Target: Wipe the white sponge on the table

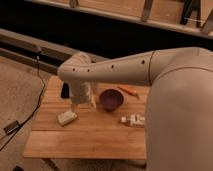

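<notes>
Arm (125, 70) fwd, elbow bent; gripper (83, 105) below wrist, pts down, jaws apart.
</notes>
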Action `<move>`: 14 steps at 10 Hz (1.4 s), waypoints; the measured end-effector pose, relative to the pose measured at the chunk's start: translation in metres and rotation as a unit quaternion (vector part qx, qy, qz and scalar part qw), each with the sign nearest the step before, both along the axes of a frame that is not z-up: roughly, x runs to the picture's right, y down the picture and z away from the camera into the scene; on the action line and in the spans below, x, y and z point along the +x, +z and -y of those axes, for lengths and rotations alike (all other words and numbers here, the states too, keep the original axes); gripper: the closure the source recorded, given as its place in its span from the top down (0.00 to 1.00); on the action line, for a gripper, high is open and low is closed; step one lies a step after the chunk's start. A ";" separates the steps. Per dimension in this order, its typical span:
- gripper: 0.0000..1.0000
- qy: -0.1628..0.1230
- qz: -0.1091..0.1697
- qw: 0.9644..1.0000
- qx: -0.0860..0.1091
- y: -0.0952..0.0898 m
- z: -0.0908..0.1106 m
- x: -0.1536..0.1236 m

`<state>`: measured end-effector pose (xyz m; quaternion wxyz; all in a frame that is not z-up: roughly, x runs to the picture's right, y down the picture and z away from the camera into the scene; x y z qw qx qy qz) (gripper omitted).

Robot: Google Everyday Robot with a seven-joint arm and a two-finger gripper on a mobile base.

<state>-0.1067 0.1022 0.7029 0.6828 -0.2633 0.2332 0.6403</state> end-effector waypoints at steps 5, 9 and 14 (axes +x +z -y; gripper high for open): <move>0.65 -0.052 0.024 0.998 -0.008 0.011 -0.005 0.009; 0.65 -0.166 0.105 0.980 -0.009 0.045 -0.009 -0.026; 0.65 -0.218 0.170 0.961 -0.018 0.084 -0.023 -0.074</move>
